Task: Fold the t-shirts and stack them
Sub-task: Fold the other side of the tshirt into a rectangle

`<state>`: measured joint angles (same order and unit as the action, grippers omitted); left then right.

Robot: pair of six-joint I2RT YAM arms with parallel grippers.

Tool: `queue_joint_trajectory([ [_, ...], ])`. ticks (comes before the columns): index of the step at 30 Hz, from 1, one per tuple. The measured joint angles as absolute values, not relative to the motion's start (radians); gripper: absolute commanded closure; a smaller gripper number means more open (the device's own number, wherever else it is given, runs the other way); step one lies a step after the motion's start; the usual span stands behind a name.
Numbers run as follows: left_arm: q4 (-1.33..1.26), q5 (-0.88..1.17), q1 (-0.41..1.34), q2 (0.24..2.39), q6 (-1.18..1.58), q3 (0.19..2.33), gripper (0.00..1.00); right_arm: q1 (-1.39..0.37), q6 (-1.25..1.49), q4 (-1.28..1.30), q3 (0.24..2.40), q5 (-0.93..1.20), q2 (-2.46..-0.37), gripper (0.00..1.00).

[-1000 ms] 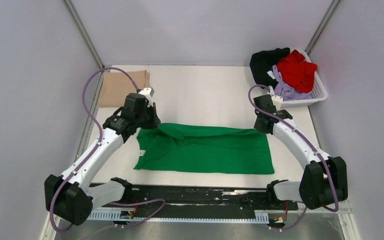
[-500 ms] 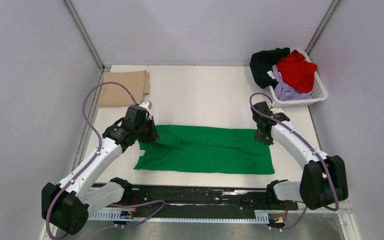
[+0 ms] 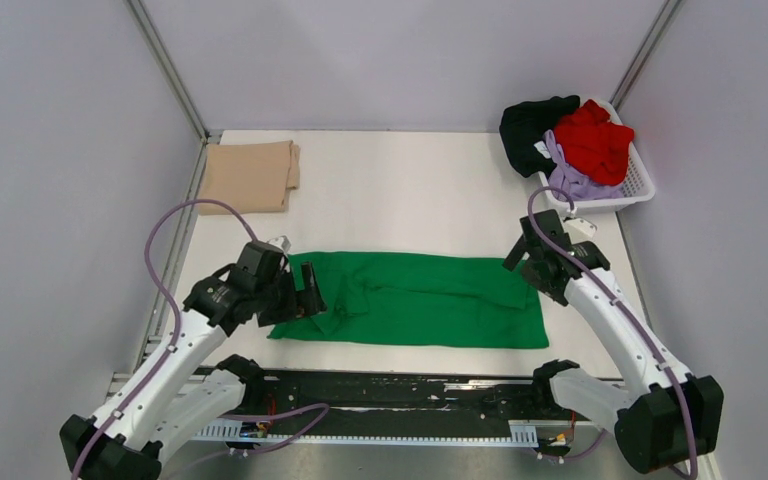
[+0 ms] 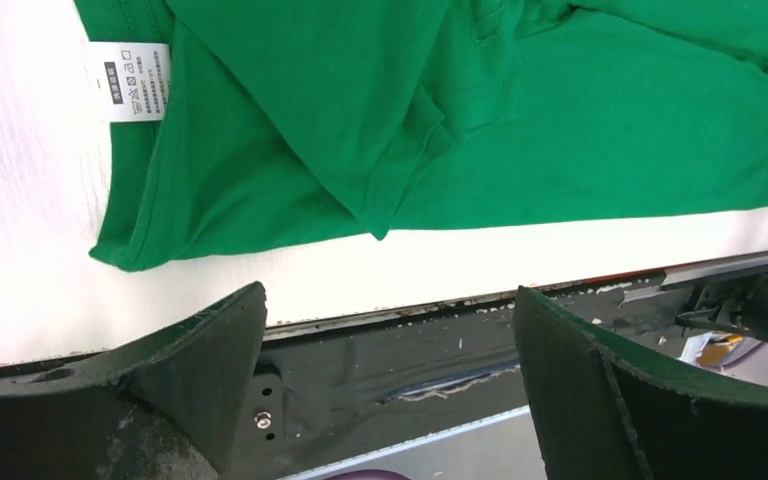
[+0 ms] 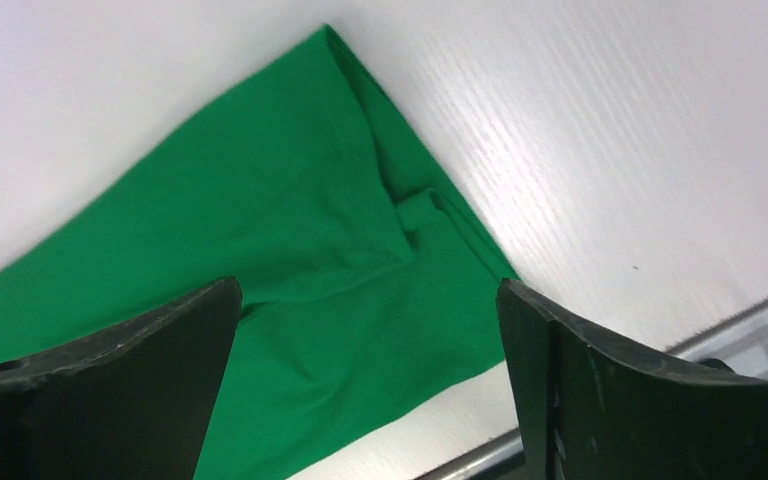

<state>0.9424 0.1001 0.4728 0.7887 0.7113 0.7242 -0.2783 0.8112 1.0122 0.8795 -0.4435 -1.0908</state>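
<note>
From the top, I see the green t-shirt (image 3: 410, 298) lying flat on the white desk (image 3: 400, 190), near the front edge. My left end effector (image 3: 310, 289) hangs over its left end, and my right end effector (image 3: 523, 263) over its right end. Both are wide open and hold nothing. A folded tan t-shirt (image 3: 248, 176) sits in the far left corner. A black t-shirt (image 3: 528, 125), a red t-shirt (image 3: 596, 140) and a lavender t-shirt (image 3: 570, 180) sit in the white basket (image 3: 644, 183).

Left wrist: I see rumpled green cloth and a white tag (image 4: 132, 80).

Right wrist: a corner of the green t-shirt lies on the desk.
</note>
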Motion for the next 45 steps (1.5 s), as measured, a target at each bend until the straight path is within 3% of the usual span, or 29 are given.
queue_joint_trajectory([
  [7,0.737,0.127,0.473,0.969,0.74,0.736,0.0,-0.278,0.715,0.769,0.806,-0.17,-0.98,0.0],
  [12,0.62,0.13,0.468,1.171,0.777,0.75,0.0,-0.3,0.641,0.553,0.747,0.197,-1.061,0.0],
  [16,0.64,0.1,0.46,1.201,0.792,0.748,0.02,-0.402,0.613,0.459,0.747,0.302,-1.161,0.01],
  [19,0.672,0.069,0.456,1.129,0.805,0.722,0.1,-0.499,0.612,0.397,0.749,0.336,-1.243,0.07],
  [22,0.696,0.061,0.456,1.01,0.823,0.665,0.24,-0.596,0.621,0.336,0.769,0.353,-1.341,0.24],
  [26,0.706,0.073,0.456,0.945,0.846,0.6,0.38,-0.699,0.637,0.276,0.836,0.369,-1.47,0.39],
  [34,0.685,0.096,0.456,0.997,0.875,0.541,0.49,-0.841,0.652,0.208,0.992,0.392,-1.689,0.45],
  [45,0.574,0.103,0.456,1.114,0.893,0.535,0.69,-0.854,0.653,0.205,1.114,0.401,-1.877,0.55],
])
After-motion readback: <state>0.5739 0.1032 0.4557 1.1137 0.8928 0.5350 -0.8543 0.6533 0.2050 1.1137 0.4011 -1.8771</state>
